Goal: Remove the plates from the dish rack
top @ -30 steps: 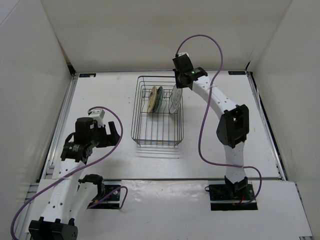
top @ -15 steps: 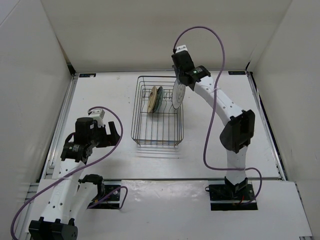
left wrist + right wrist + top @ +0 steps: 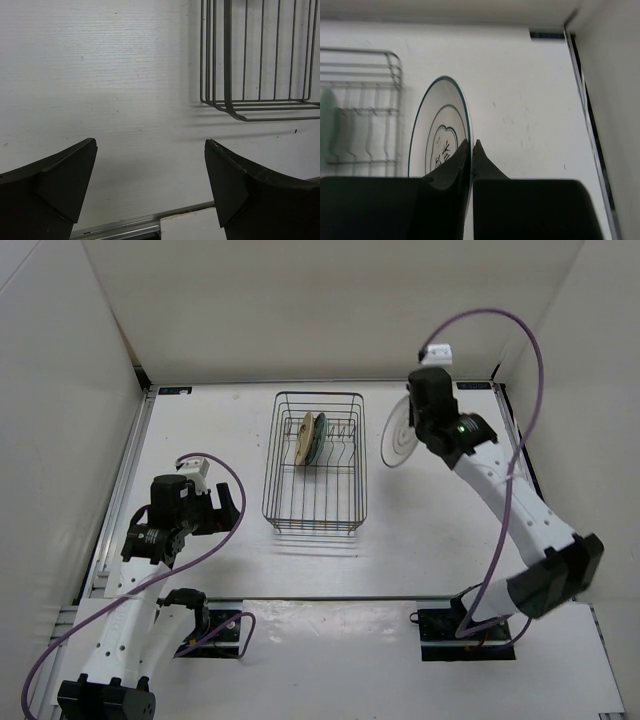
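Left gripper: the black two-finger left gripper [image 3: 150, 145] is nearest the bases. Its fingers are spread wide with nothing between them, parked over the white table [image 3: 420, 530] off the rack's near-left corner.
Rack: the dark rectangular wire dish rack [image 3: 314, 502] sits mid-table.
Plates left inside: a tan round plate [image 3: 302, 439] and a teal round plate [image 3: 318, 434] stand on edge side by side in the far half. I can't tell if they touch.
Plate in hand: the white round plate with thin dark rings [image 3: 440, 130] is outside the rack, just to its right. It's held up on edge and a bit tilted.
Right gripper: the black right gripper [image 3: 471, 150] is pinched tight on that plate's rim, one finger on each face.
Step, as I read it: setting down plate one of three.
How to do it well: hold the pinch firm, since it only has the rim. Stay clear of the rack wires, tip the plate toward flat and get it low over the table before letting go — released on edge it'd likely roll or clatter.
Also: I'd park it far enough right to leave room for the other two.
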